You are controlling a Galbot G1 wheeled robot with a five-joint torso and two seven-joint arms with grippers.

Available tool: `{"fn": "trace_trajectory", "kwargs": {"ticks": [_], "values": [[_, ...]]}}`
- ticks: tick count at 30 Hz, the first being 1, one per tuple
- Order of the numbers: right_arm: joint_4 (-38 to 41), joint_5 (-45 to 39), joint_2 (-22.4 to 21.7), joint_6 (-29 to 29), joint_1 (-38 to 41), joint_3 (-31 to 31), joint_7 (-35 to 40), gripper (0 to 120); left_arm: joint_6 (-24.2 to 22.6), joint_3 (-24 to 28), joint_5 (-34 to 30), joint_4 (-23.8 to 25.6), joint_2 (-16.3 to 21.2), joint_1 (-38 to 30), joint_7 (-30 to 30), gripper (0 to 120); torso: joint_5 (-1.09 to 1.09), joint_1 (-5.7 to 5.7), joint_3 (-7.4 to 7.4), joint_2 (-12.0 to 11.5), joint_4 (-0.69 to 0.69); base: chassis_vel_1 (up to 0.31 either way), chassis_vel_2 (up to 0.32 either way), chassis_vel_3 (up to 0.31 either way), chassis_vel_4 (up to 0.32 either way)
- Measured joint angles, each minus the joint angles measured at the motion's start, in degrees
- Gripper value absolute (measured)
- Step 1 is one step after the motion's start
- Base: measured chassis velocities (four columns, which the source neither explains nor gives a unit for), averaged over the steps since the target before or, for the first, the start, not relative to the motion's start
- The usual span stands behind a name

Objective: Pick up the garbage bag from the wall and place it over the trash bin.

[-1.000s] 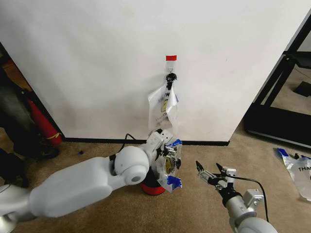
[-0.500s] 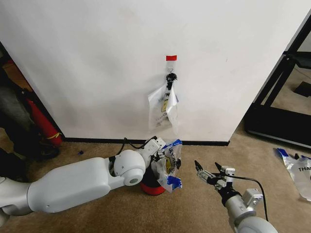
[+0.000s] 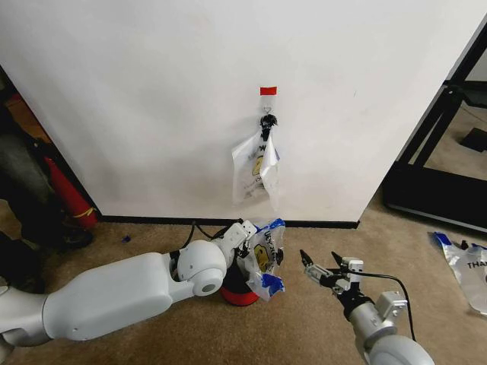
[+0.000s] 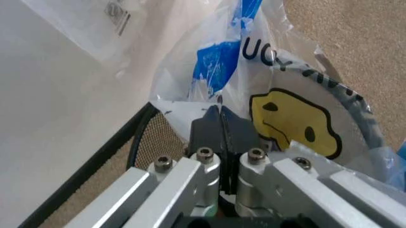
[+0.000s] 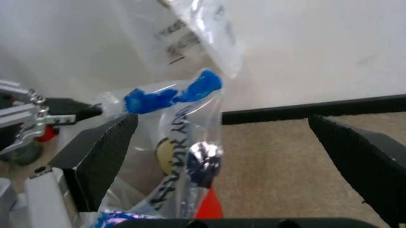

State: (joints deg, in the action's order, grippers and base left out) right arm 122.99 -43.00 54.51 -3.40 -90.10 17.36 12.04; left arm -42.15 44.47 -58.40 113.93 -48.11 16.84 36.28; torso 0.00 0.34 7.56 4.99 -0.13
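The garbage bag, see-through with blue handles and a yellow smiley, hangs open just above the trash bin, whose red lower side shows under it. My left gripper is shut on the bag's edge; in the left wrist view its fingertips pinch the film beside the smiley. My right gripper is open, low over the carpet to the right of the bag. In the right wrist view its fingers spread wide, facing the bag. The white wall rises behind.
More same-print bags hang bunched at a black hook under a red tape strip. Another bag lies flat on the carpet at far right. A black frame stands at right, a red cylinder at left.
My left arm has sunk a little and its gripper has closed on the bag. My right gripper has crept leftward toward the bag, still open.
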Motion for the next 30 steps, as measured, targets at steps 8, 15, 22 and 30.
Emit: {"fn": "trace_trajectory", "kwargs": {"ticks": [8,15,22,30], "values": [[-3.68,-1.47,-2.32,-0.36,7.97,-6.23,0.44,100,0.01,-0.92,0.07,0.4,0.3,1.62,0.37,0,0.0,0.0,0.0,0.0,0.01,0.0,0.0,0.0,0.0],[-8.65,-3.89,-3.98,-1.77,17.06,-13.72,0.61,100,0.01,-2.07,0.19,0.82,0.45,3.48,0.78,0,-0.01,0.0,0.0,0.0,0.01,0.0,0.0,0.0,0.0],[-12.05,-3.71,-4.61,-2.92,21.45,-17.71,-1.01,100,0.02,-2.58,0.54,0.93,0.45,4.3,0.81,0,0.0,0.0,0.0,0.0,0.0,0.0,0.0,0.0,0.0],[-15.94,-4.49,-3.35,-5.97,28.88,-23.9,0.28,100,0.02,-2.58,0.61,1.07,0.26,4.31,0.81,0,0.0,0.0,0.0,0.0,0.01,0.0,0.0,0.0,0.0]]}}
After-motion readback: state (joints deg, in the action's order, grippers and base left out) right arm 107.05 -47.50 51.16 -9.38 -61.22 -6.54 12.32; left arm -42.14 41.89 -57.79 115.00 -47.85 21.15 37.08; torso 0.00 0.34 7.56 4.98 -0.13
